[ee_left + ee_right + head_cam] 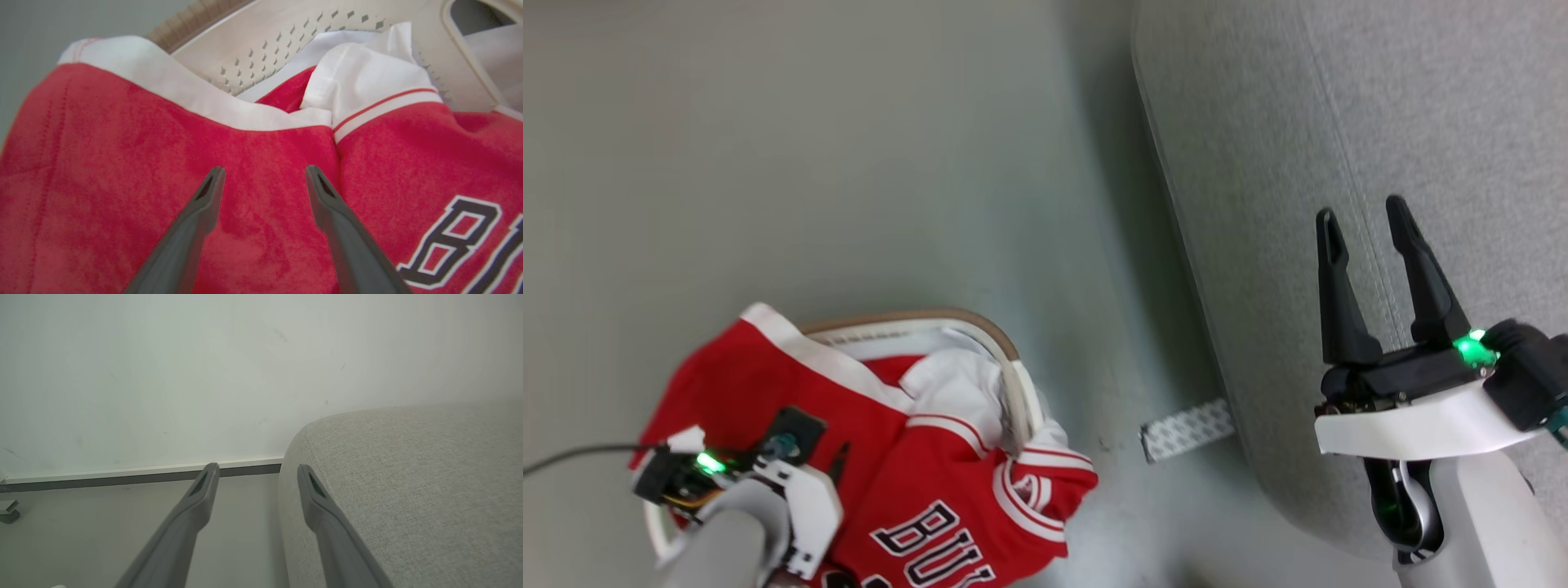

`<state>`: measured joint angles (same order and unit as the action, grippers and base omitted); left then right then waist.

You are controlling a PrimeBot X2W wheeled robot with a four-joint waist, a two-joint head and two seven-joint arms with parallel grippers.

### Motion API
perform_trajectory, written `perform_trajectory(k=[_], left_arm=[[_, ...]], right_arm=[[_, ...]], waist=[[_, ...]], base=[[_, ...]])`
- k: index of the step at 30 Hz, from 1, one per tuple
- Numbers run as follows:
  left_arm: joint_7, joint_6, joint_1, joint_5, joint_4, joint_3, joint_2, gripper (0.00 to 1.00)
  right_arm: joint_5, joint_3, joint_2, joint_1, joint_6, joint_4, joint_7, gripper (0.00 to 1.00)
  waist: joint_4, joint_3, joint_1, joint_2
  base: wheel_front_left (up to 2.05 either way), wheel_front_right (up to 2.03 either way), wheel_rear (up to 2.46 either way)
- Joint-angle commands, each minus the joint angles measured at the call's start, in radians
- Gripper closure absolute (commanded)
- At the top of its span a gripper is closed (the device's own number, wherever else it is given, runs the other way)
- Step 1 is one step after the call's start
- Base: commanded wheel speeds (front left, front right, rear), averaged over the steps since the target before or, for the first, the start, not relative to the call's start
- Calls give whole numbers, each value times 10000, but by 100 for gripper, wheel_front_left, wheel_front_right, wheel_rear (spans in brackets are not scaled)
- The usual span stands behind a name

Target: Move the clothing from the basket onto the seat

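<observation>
Jersey point(768, 384) draped diagonally over basket point(947, 314), lettering lower-right.

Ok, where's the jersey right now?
The jersey lies lower left in the head view, draped over the basket, just ahead of the open left gripper; the seat is to its right.

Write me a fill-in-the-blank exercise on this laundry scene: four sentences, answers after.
1. The left gripper points at the red jersey with its jaws ____.
2. The jersey's block lettering is ____ with a white outline.
3. The grey seat stands on the robot's ____ side, by the right gripper.
4. The jersey lies draped over the basket, next to a plain ____ cloth.
Missing words: open; black; right; white.
</observation>
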<state>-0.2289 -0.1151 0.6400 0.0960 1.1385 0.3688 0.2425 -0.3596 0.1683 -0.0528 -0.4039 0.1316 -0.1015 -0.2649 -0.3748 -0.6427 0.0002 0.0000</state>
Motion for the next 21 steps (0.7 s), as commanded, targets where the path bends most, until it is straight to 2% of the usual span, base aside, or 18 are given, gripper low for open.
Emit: perform_trajectory(k=[1, 6, 12, 20, 21], left_arm=[[90, -28, 233, 203, 196, 112, 194, 0], [691, 57, 782, 551, 931, 452, 566, 0], [1519, -58, 1098, 766, 1302, 920, 833, 0], [2453, -137, 1159, 471, 1523, 1155, 952, 0], [2475, -143, 1143, 437, 1535, 1185, 931, 6]], right_arm=[[-123, 26, 34, -194, -17, 62, 8, 0], [-517, 109, 35, -358, -17, 156, 8, 0], [-905, 271, 36, -526, -17, 221, 7, 0], [-1165, 413, 36, -688, -17, 196, 7, 0], [-1158, 412, 36, -688, -17, 178, 7, 0]], waist=[[-367, -596, -2, 0], [-740, -1213, -2, 0], [-1042, -1822, -2, 0], [-1188, -2191, -2, 0], [-1179, -2184, -2, 0]], base=[[0, 0, 0], [0, 0, 0], [0, 0, 0], [0, 0, 0], [0, 0, 0]])
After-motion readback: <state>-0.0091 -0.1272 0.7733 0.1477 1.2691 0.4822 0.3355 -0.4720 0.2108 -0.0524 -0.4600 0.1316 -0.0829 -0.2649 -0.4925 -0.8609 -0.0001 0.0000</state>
